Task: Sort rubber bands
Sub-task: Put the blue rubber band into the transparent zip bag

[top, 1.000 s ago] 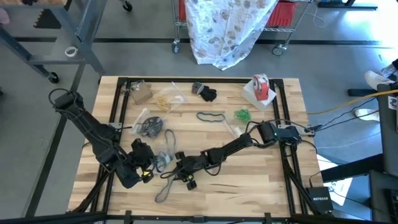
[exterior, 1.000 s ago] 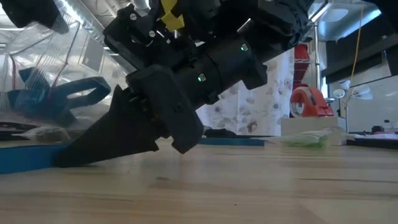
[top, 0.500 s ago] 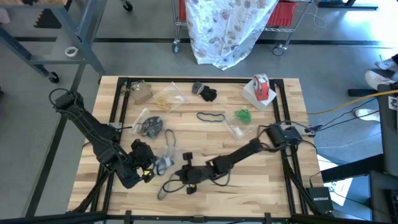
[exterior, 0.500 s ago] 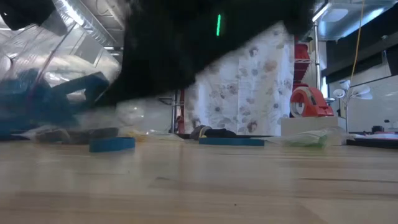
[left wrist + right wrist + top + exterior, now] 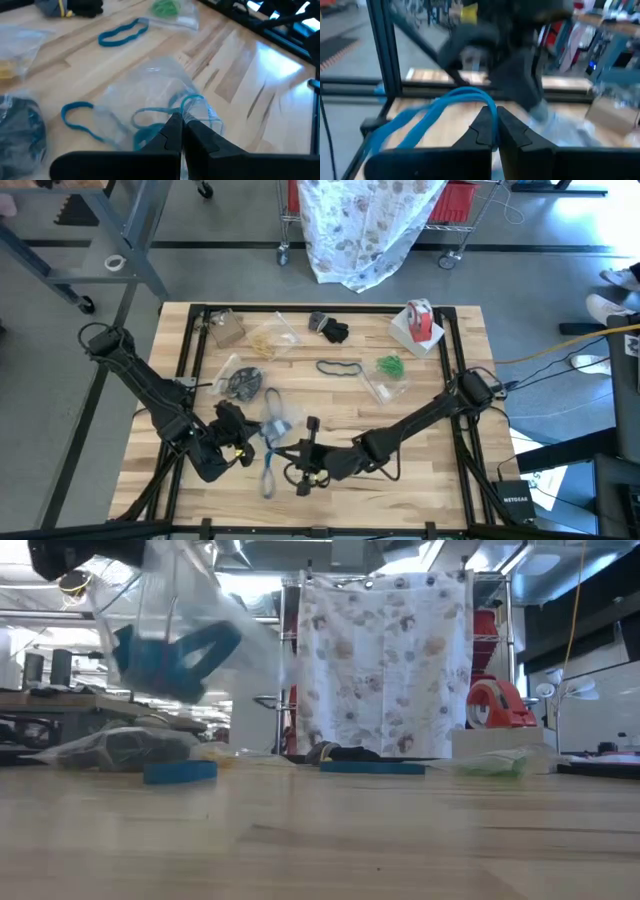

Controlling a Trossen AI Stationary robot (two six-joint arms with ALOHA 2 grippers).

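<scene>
Two claws: both are working at the lower middle of the high view, close together over the wooden surface (image 5: 420, 360).
Right claw (image 5: 494, 131): it is pinching a teal-blue rubber band (image 5: 445, 107), fingers closed tight on the loop, which is arching away from the tips in its wrist view; in the high view this claw (image 5: 300, 478) is sitting at the lower centre.
Left claw (image 5: 181, 131): its fingers are closed on the edge of a clear plastic bag (image 5: 150, 95), which is holding teal-blue bands; in the high view it (image 5: 243, 450) is lying just left of the right claw.
Low view: the held bag (image 5: 180, 640) is hanging in the upper left of the frame, off the wood.
Loose teal band (image 5: 340, 367): it is lying at the centre, farther up.
Green bands (image 5: 389, 365): they are lying in a bag right of that loop.
Black bands (image 5: 243, 384): they are lying bagged at centre left.
Tape roll (image 5: 418, 317): it is resting at the upper right.
</scene>
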